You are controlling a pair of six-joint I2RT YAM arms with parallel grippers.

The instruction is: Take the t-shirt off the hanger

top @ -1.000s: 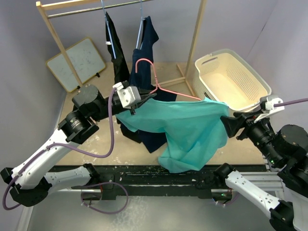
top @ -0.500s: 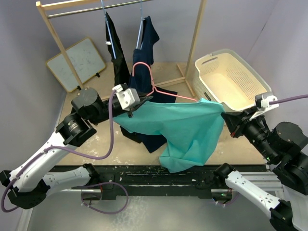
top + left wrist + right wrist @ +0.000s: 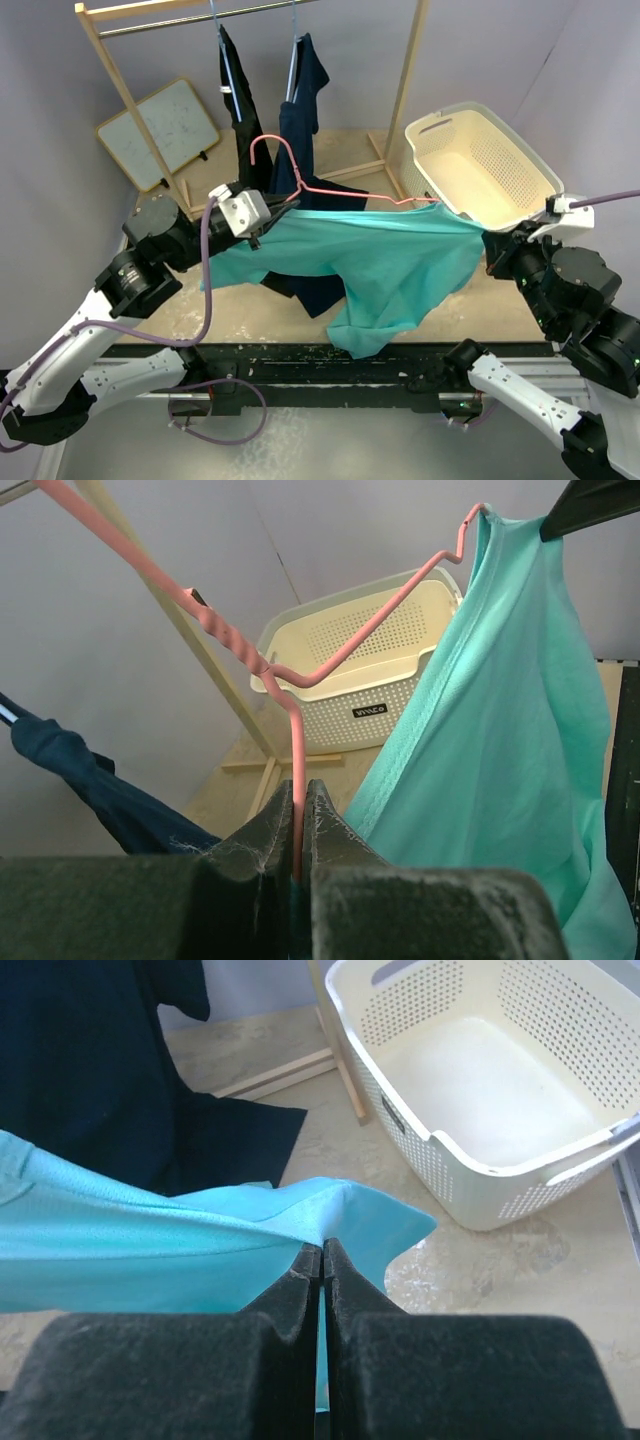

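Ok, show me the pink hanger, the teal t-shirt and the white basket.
pink hanger (image 3: 297, 780), left wrist view, on its upright stretch of wire.
teal t-shirt (image 3: 390, 260), top view, on the middle of the hanging cloth.
white basket (image 3: 470, 165), top view, on its bare inner floor.

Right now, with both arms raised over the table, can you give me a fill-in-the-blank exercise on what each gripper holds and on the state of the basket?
1. The left gripper is shut on the ____ hanger.
2. The right gripper pinches an edge of the teal ____.
3. The white laundry basket is ____.

Missing words: pink; t-shirt; empty.
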